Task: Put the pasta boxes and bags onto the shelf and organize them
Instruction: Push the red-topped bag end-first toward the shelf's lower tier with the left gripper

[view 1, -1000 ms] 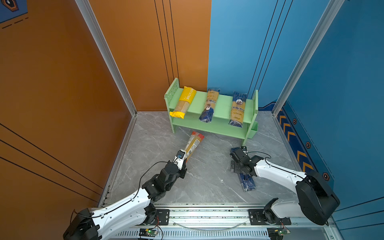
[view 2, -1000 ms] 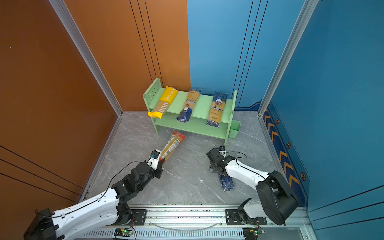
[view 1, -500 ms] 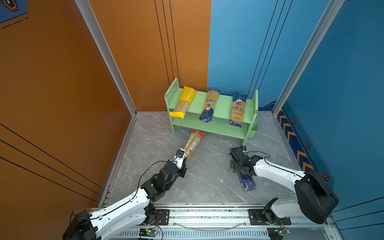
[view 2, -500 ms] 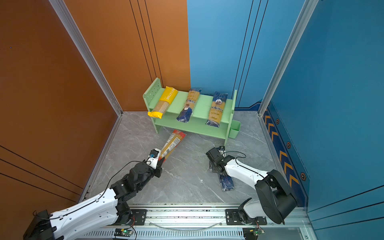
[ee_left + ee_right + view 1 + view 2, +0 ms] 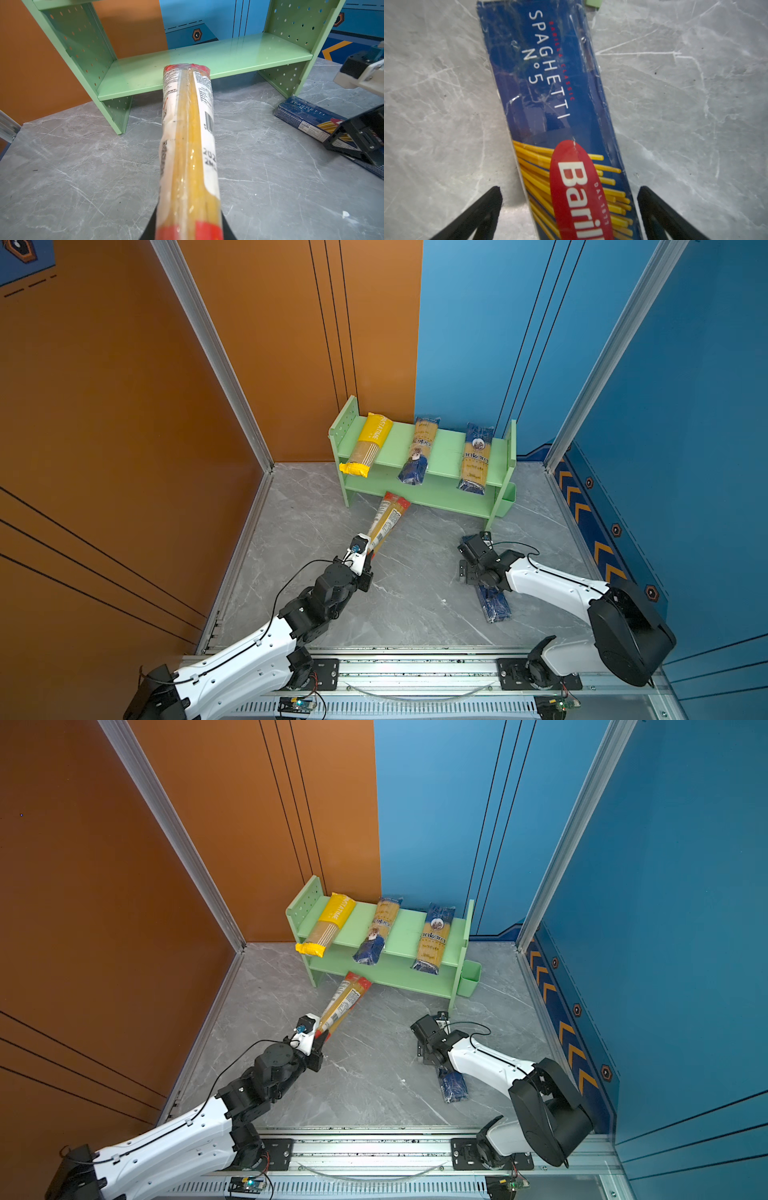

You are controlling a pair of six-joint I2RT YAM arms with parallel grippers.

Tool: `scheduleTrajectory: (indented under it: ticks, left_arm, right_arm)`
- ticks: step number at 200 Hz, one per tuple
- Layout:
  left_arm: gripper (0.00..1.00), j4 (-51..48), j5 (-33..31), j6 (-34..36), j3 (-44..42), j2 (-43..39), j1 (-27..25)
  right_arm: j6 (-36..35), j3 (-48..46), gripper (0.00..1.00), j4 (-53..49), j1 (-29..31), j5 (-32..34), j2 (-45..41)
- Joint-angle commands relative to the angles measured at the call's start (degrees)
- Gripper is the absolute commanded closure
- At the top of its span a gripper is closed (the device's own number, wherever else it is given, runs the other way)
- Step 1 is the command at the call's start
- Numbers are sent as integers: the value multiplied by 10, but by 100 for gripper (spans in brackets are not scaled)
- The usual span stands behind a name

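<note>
Your left claw (image 5: 370,551) is pinching the near end of the red-ended pack (image 5: 388,517). In the left wrist view its black fingers (image 5: 227,232) press in on both sides of the wrapper. Read both top views with the rail at six o'clock and the back walls at twelve. That claw sits a little left of centre, and the pack runs from it toward one o'clock, held clear of the grey floor (image 5: 415,610). At three o'clock from it, your right claw (image 5: 471,574) points down with its jaws spread. The right wrist view shows its fingers (image 5: 483,214) standing on either side of the Barilla box (image 5: 560,104) with floor showing in both gaps. The box lies flat. Its near end sticks out from under the arm toward five o'clock, and its far end is near the right front leg of the shelf.

Further out, the red far end of the held pack meets the front edge of the lower tier of the shelf (image 5: 446,448); you cannot tell whether it rests on it. The top tier carries three packs lying front to back and well apart: the yellow pack (image 5: 370,443) at the nine o'clock end, one ankara pack (image 5: 419,450) in the middle, and the other ankara pack (image 5: 476,458) toward three o'clock. All three overhang the front edge. The small green bin (image 5: 505,502) hangs on the three o'clock side panel.
</note>
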Motion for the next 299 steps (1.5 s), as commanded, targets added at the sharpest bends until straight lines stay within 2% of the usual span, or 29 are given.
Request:
scheduleTrajectory:
  ticks: [1, 121, 299]
  left_arm:
    - [100, 104, -17, 20, 50, -2, 9]
    - [100, 162, 8, 22, 94, 89, 73]
    - [100, 314, 29, 22, 124, 258, 112]
  right_arm:
    - [-6, 13, 0, 1, 4, -1, 6]
    - [-4, 12, 0, 1, 8, 1, 4]
    - [-1, 10, 0, 2, 12, 3, 4]
